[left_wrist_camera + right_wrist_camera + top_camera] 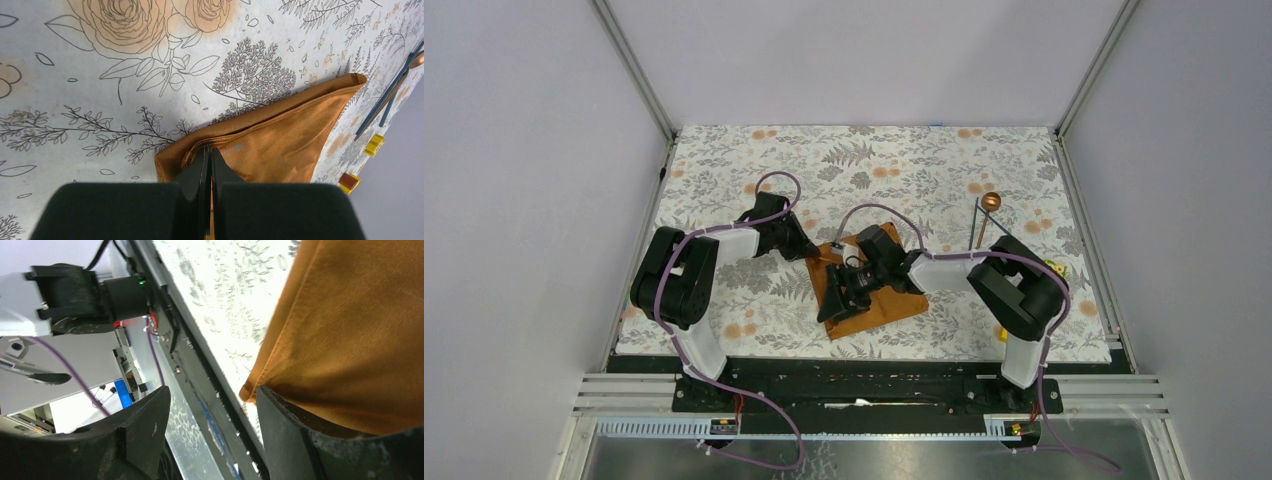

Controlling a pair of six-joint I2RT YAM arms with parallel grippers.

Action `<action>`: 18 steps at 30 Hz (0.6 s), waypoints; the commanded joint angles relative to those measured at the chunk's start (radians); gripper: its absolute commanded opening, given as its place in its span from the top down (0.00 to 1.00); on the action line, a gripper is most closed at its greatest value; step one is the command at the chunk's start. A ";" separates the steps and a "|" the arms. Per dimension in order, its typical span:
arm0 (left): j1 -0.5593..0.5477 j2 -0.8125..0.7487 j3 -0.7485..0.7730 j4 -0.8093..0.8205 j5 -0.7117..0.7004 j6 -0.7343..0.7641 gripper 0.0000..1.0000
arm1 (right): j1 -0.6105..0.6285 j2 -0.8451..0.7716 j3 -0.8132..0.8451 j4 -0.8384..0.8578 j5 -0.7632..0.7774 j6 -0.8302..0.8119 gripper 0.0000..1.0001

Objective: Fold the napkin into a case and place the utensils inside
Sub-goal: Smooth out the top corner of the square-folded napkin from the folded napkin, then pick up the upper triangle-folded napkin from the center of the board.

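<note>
The orange-brown napkin (889,305) lies folded at the middle of the table, not a narrow case. My left gripper (808,251) sits at its far-left corner. In the left wrist view the left gripper (210,149) is shut, its tips pinching the bunched edge of the napkin (285,135). My right gripper (836,300) hangs over the cloth's near-left part. It (212,390) stands open with only the table edge showing in the gap, and one finger (285,435) touches the corner of the napkin (350,330). The utensils (979,222), dark sticks and a copper spoon bowl (992,201), lie at the back right.
Floral tablecloth (924,170) covers the table. Small yellow blocks (1056,268) sit by the right arm, and the yellow blocks (374,145) also show near the utensils (390,95) in the left wrist view. A metal rail (874,385) runs along the near edge, and frame posts stand at the back corners.
</note>
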 commanded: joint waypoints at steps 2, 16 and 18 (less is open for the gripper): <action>0.011 0.014 0.026 -0.024 -0.037 0.026 1.00 | 0.039 0.112 -0.006 0.112 -0.007 0.030 0.30; 0.066 -0.109 0.116 -0.115 0.116 0.049 0.84 | 0.168 -0.193 0.258 -0.705 0.713 -0.325 0.23; 0.090 -0.163 0.128 -0.147 0.140 0.063 0.73 | 0.218 -0.149 0.319 -0.765 0.897 -0.273 0.23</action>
